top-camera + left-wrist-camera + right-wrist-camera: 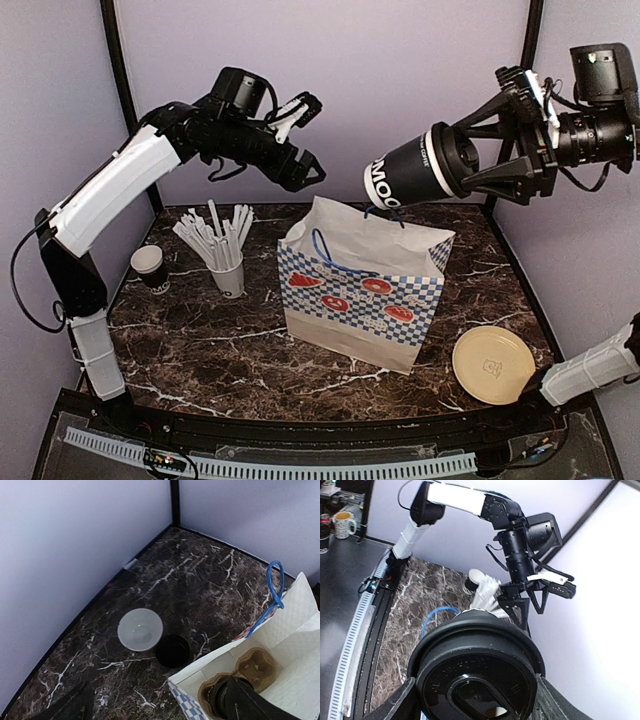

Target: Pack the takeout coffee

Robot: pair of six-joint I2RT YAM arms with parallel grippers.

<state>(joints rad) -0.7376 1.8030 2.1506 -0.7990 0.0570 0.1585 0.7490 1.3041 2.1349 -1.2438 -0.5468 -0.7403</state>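
Right pincer (463, 158) grasps a lidded coffee cup (410, 172), tipped sideways in the air above the open paper bag (360, 290) on the tabletop (200, 340), apparently staged for lowering into the cardboard carrier (257, 667) inside, while the left pincer (315, 138) hangs released, clear of the opening

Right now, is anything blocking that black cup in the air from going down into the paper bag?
Nothing visible. The right gripper holds the cup sideways above the bag, whose mouth is open; the left gripper hovers off to the side.
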